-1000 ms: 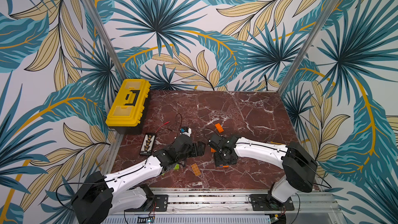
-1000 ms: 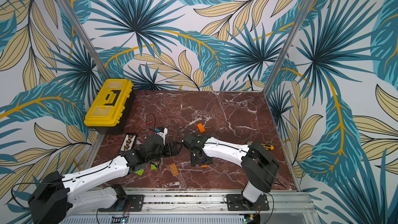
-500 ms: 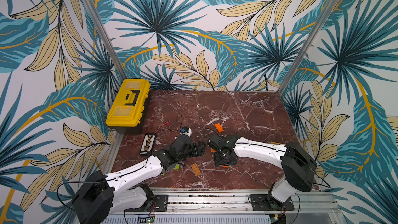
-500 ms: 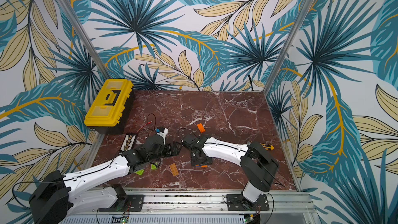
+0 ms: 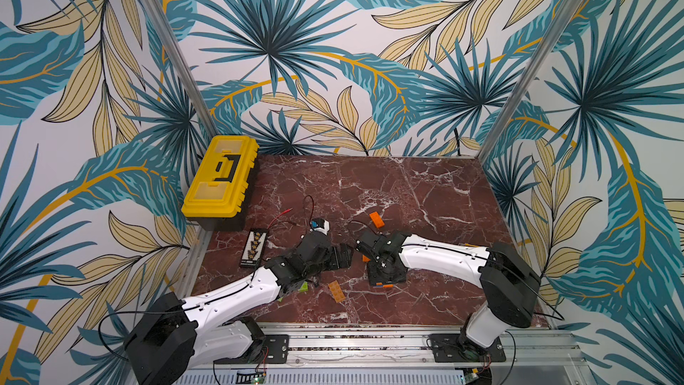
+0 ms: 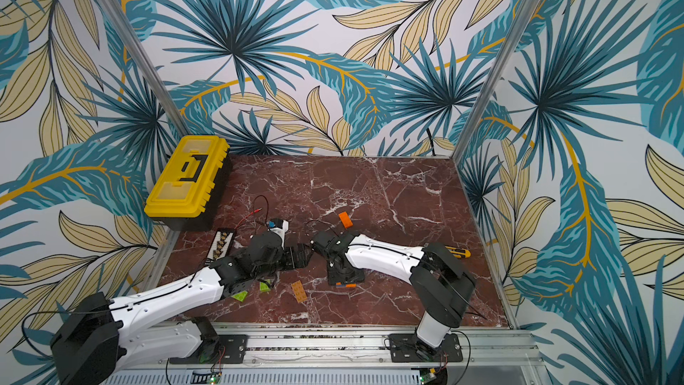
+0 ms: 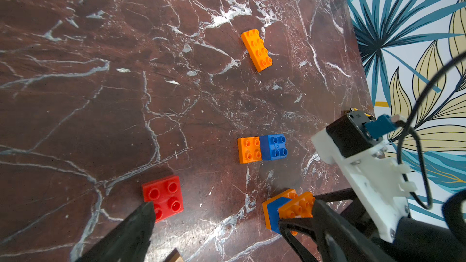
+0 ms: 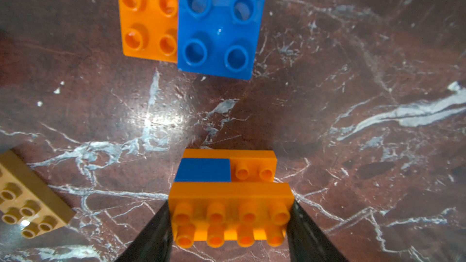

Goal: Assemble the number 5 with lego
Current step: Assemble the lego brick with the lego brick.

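1. In both top views, the lego is lying scattered across the near middle of the marble table (image 5: 425, 187). A tan brick (image 5: 336, 290) and lime green bricks (image 5: 303, 287) are sitting toward the front, and a long orange brick (image 5: 376, 221) is lying further back. The left gripper (image 5: 346, 256) and right gripper (image 5: 385, 276) are working close together, with the right one pointing down over an orange and blue stack (image 5: 383, 285).
2. In the left wrist view, the left gripper is standing wide open and carrying nothing. One of its fingers (image 7: 141, 218) is hovering at the edge of a red brick (image 7: 164, 197). An orange and blue square pair (image 7: 262, 148) is lying nearby, the two squares touching side by side.
3. In the right wrist view, the jaws are standing about half closed, clamping the short ends of an eight-stud orange brick (image 8: 229, 195) over the stack. I cannot tell whether it is seated.
4. The robot seems to be adding one bar of the 5. The next move is likely calling for a square downward press, then letting go.
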